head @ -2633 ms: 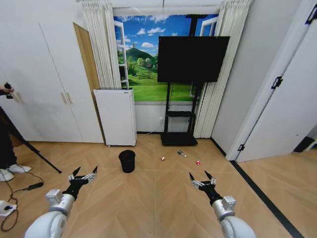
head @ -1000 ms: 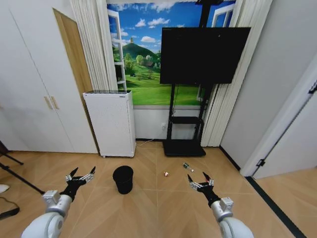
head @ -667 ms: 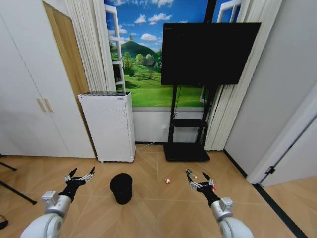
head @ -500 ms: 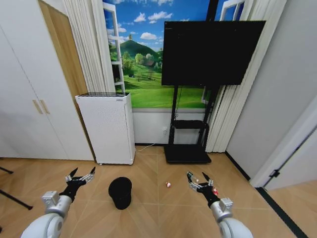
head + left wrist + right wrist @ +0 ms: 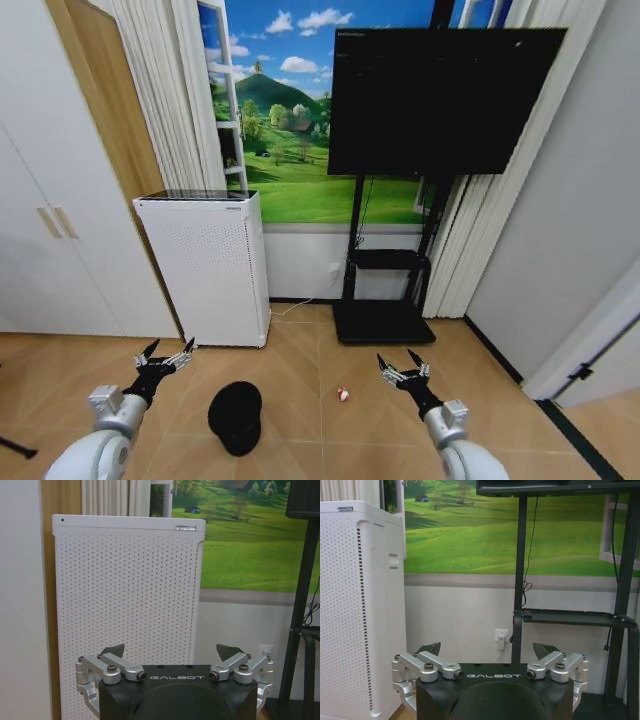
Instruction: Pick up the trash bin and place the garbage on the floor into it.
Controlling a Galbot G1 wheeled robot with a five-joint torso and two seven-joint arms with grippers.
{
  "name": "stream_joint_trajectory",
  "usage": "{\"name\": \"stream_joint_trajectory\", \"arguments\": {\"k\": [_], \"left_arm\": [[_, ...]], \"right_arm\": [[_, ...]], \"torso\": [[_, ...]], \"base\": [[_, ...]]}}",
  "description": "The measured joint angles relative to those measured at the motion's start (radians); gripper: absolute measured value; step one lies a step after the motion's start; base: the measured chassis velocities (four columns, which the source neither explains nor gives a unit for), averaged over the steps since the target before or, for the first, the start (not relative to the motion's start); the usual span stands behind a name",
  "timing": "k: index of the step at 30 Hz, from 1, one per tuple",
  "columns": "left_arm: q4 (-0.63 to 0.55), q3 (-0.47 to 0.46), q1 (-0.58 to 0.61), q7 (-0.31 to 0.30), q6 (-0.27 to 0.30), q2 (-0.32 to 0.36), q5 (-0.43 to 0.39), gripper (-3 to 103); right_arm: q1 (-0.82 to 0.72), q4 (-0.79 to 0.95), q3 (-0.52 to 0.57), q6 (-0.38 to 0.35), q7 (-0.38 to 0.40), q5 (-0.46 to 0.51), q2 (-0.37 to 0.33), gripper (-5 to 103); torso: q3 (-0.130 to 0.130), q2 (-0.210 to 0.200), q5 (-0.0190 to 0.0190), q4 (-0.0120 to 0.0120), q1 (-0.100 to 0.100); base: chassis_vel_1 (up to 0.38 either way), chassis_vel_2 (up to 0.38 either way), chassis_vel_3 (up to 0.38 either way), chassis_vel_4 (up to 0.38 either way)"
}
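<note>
1. In the head view, your left claw (image 5: pixel 166 356) hangs low over the wooden floor (image 5: pixel 300 350) with its fingers spread and nothing between them. The trash bin (image 5: pixel 235 417) stands on the floor just to the right of that claw and a little nearer to you, between the two claws. Your right claw (image 5: pixel 403 369) is also spread wide and empty. One red-and-white piece of garbage (image 5: pixel 343 394) lies on the floor just left of it, apart from the bin.
2. In the left wrist view, your left claw (image 5: pixel 172 652) is released, facing the white perforated appliance (image 5: pixel 127 610) straight ahead.
3. In the right wrist view, your right claw (image 5: pixel 487 650) is released too, facing the black TV stand (image 5: pixel 520 570) ahead, with the white appliance off to one side.
</note>
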Motion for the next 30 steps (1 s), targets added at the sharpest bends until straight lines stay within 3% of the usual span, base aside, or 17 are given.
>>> {"name": "stream_joint_trajectory", "arguments": {"k": [12, 30], "left_arm": [[-0.007, 0.004, 0.002, -0.001, 0.018, -0.002, 0.005, 100], [-0.015, 0.009, 0.010, -0.004, 0.016, -0.007, 0.035, 100]], "right_arm": [[0.002, -0.006, -0.003, 0.037, -0.005, 0.016, -0.008, 100], [-0.001, -0.025, 0.004, 0.051, 0.005, 0.024, -0.002, 100]], "torso": [[0.000, -0.001, -0.0003, -0.0001, 0.001], [-0.048, -0.086, -0.0002, 0.0001, -0.037]], "base": [[-0.168, 0.167, 0.180, -0.176], [0.009, -0.003, -0.006, 0.004]]}}
